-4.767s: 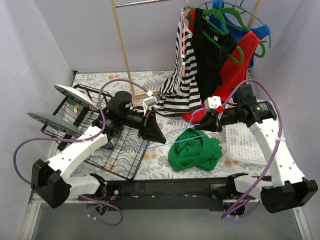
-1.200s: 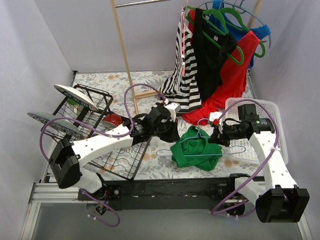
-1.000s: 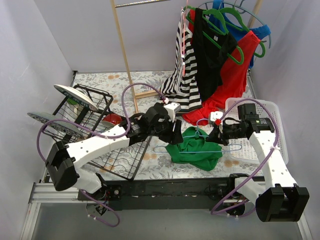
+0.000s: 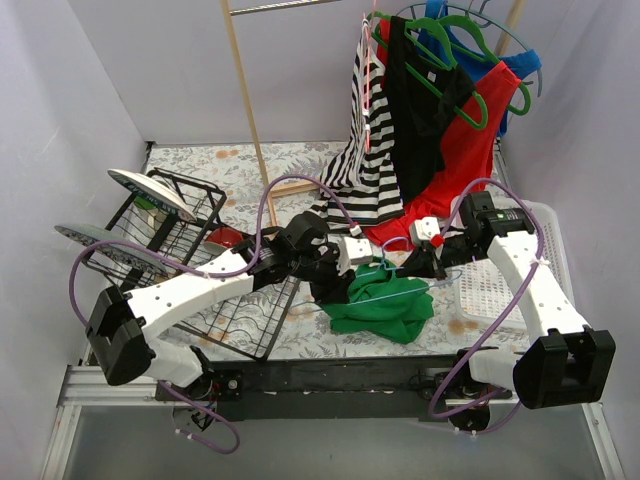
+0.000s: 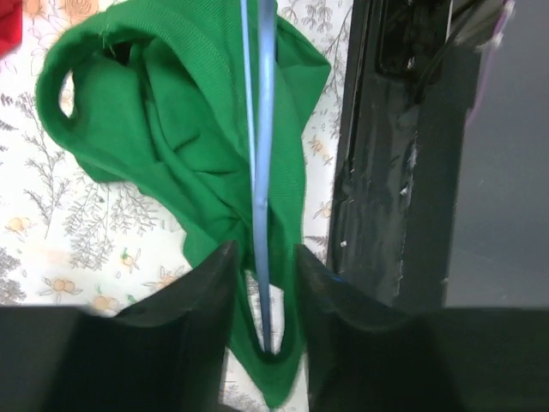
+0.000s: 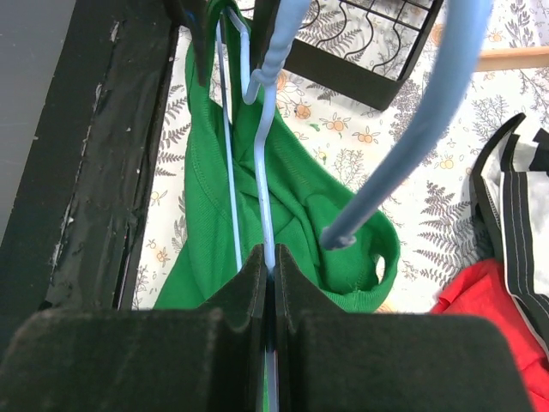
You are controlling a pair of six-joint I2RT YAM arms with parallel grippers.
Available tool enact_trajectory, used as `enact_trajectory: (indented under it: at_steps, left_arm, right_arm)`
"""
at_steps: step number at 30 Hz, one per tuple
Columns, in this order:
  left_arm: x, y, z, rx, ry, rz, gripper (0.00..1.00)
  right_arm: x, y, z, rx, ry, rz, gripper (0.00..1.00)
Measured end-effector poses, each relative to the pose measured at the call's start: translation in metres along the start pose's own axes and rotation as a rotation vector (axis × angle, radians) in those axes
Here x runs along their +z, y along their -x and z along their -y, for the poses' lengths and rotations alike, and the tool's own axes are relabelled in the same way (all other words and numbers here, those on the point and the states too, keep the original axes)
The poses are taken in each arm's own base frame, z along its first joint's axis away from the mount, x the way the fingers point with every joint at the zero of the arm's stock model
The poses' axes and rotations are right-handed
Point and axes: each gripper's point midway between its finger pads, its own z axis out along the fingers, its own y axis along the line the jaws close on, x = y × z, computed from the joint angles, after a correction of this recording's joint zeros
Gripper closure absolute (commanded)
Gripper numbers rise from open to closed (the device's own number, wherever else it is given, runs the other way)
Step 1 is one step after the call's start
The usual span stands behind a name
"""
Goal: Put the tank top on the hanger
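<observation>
The green tank top (image 4: 385,312) lies bunched on the flowered table in front of the arms. The light-blue wire hanger (image 4: 397,283) runs across it, and one end pokes into a fold of the fabric. My right gripper (image 4: 425,262) is shut on the hanger wire (image 6: 266,172), with the tank top (image 6: 300,206) under it and the hook (image 6: 403,154) sticking out to the back left. My left gripper (image 4: 335,285) is at the top's left end. Its jaws (image 5: 262,253) stand apart around the hanger end (image 5: 262,172) and a loop of green fabric (image 5: 171,129).
A black wire dish rack (image 4: 170,250) with plates stands on the left, with a red bowl (image 4: 228,238) beside it. A white basket (image 4: 495,290) is on the right. Striped (image 4: 365,170) and red (image 4: 465,160) garments hang at the back. A black rail (image 4: 330,375) runs along the front edge.
The left gripper has moved down and the tank top has slid left along the hanger. The right gripper has moved down with the hanger.
</observation>
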Motion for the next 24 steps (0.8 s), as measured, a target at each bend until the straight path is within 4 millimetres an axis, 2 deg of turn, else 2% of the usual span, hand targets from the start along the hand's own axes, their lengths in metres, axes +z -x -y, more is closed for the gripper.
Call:
enact_trajectory:
  at_steps: [1,4,7,9,10,11,14,16,17,19,24]
  left_arm:
    - [0.003,0.000,-0.001,-0.004,-0.005,-0.005,0.77]
    - [0.006,-0.002,-0.002,-0.012,-0.017,-0.015,1.00]
    - [0.006,-0.002,-0.002,-0.029,-0.025,-0.009,1.00]
    - [0.005,-0.001,-0.001,-0.053,-0.024,-0.001,1.00]
    - [0.004,0.000,-0.001,-0.062,-0.020,0.005,1.00]
    - [0.002,0.000,-0.001,-0.074,-0.010,0.019,1.00]
    - [-0.005,-0.003,-0.003,-0.109,0.029,0.048,1.00]
    - [-0.013,-0.006,-0.003,-0.137,0.062,0.080,1.00]
    - [-0.018,-0.007,-0.002,-0.150,0.077,0.100,1.00]
    - [-0.025,-0.009,0.000,-0.178,0.098,0.131,1.00]
    - [-0.028,-0.016,-0.004,-0.258,0.153,0.188,1.00]
  right_arm:
    - [0.001,0.000,0.000,-0.001,0.004,0.001,0.99]
    - [0.002,0.001,-0.002,-0.003,0.011,0.002,0.99]
    - [0.004,0.002,-0.003,-0.009,0.020,0.004,0.99]
    - [0.004,0.002,-0.002,-0.007,0.021,0.006,0.85]
    - [0.005,0.002,-0.001,-0.005,0.021,0.009,0.75]
    - [0.006,0.002,0.000,0.003,0.019,0.013,0.62]
    - [0.007,0.003,0.006,0.043,0.003,0.017,0.45]
    - [0.006,0.003,0.015,0.083,-0.030,0.004,0.42]
    - [0.005,0.002,0.023,0.105,-0.063,-0.010,0.34]
    - [0.001,0.003,0.039,0.141,-0.138,-0.033,0.30]
    - [-0.015,0.011,0.075,0.234,-0.342,-0.059,0.29]
